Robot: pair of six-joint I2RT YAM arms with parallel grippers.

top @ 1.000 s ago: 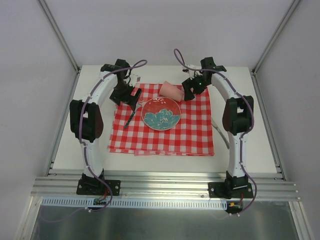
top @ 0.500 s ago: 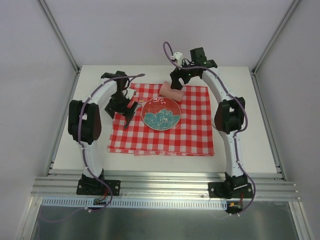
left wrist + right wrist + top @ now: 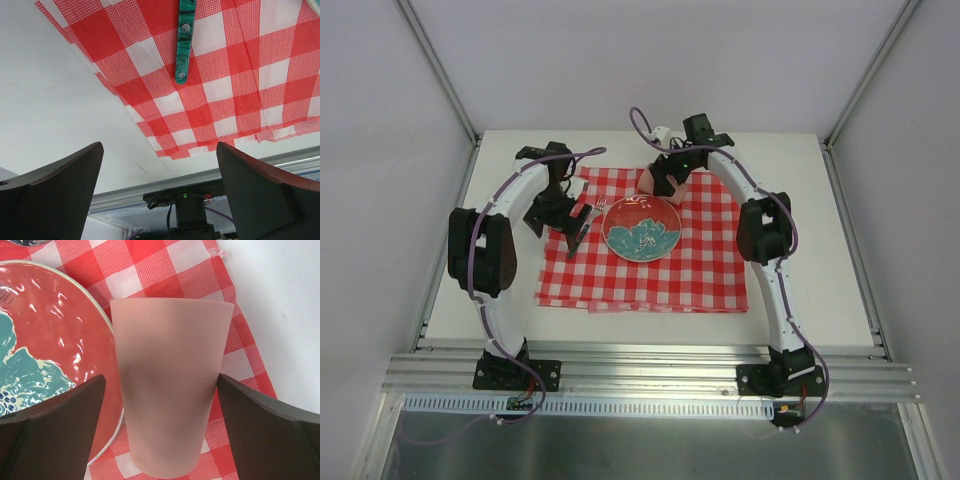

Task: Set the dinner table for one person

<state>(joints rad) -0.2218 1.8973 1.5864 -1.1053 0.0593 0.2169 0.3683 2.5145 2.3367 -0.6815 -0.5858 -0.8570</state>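
Over the last second the right arm has swung in from the right side of the cloth, and its claw [image 3: 161,377] now hangs right over the pink cup [image 3: 170,390]. Its fingers are spread as wide as they go, one on each side of the cup, and are not closed on it. The left claw [image 3: 159,146] has drawn back a little toward the cloth's left edge. It is also wide open with nothing between its fingers, and the green-handled fork [image 3: 184,40] lies free on the checked cloth [image 3: 700,260] ahead of it. The cup lies on its side on the cloth against the far rim of the plate [image 3: 642,227]. Fork and plate look placed, so the setting seems close to done, and the step in hand is probably gripping the cup and standing it upright. The dinner table [image 3: 800,200] is a flat, off-white rectangle filling the floor between the pale walls. It runs from the arms' bases to the back wall, with an aluminium rail [image 3: 650,365] along its near edge. The cloth sits roughly in its middle, with bare tabletop showing on every side.
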